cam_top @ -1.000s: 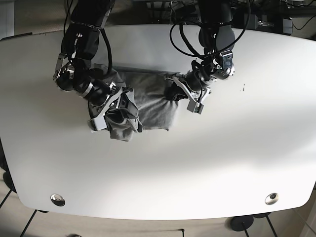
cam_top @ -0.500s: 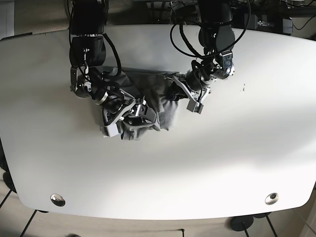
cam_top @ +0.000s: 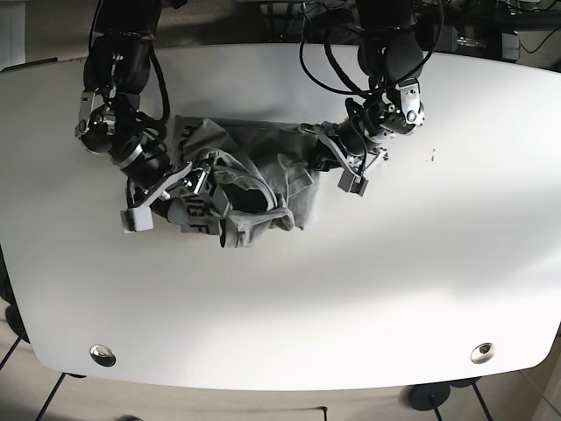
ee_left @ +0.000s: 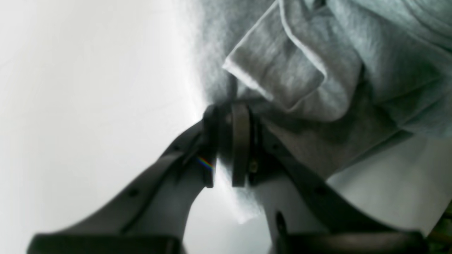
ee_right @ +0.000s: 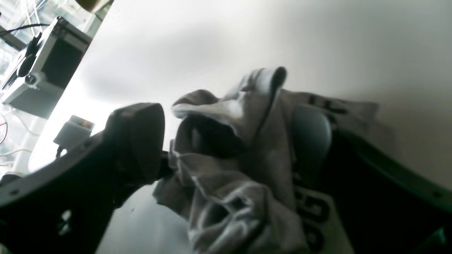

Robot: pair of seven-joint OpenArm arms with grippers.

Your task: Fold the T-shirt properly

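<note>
The grey T-shirt [cam_top: 254, 189] lies bunched on the white table [cam_top: 394, 289], with dark lettering showing at its left part. My left gripper [cam_top: 317, 156] is at the shirt's right edge; in the left wrist view it [ee_left: 226, 141] is shut, pinching a fold of the T-shirt [ee_left: 289, 70]. My right gripper [cam_top: 180, 200] is at the shirt's left end. In the right wrist view it [ee_right: 226, 141] stands wide open, with loose T-shirt fabric [ee_right: 233, 169] bunched between the fingers [ee_right: 137, 141].
The table's front half is bare white surface, with two metal fittings [cam_top: 102, 354] [cam_top: 481, 353] near the front edge. A small dark mark [cam_top: 432, 156] sits right of the left arm. Cables and equipment [cam_top: 491, 26] lie behind the table's back edge.
My right gripper has moved left and its jaws have spread. The shirt's upper layer has been shifted to the right, showing lettering at the left. My left gripper has hardly moved.
</note>
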